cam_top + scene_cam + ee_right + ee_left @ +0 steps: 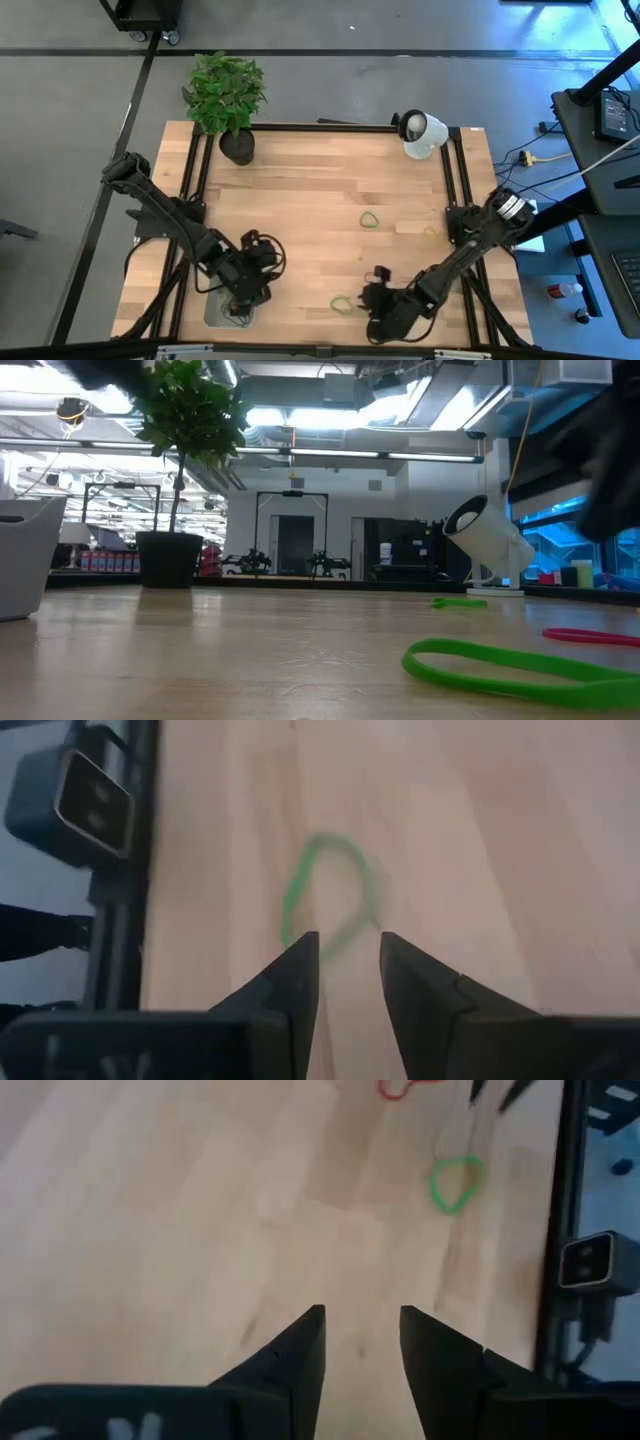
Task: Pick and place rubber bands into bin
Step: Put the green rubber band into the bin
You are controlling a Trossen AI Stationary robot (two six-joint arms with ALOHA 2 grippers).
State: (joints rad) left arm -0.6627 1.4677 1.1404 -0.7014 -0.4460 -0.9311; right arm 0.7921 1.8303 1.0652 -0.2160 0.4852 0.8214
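Robotics lab or open industrial workspace, butcher-block table point(300, 220) in a black metal frame point(455, 170), grey concrete floor point(400, 60), exposed ceiling ducts point(400, 390) and strip lights point(330, 452), glass doors point(292, 540) at twelve o'clock, cabled desk point(610, 110) at three o'clock.

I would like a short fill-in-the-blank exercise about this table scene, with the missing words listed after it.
1. The band lying just ahead of the right pincer is ____ in colour.
2. The left pincer is to the right of the ____ at the table's near left corner.
3. The plant stands in a ____ pot at the table's far edge.
4. The fingers of the left pincer hold ____.

Missing words: green; bin; black; nothing
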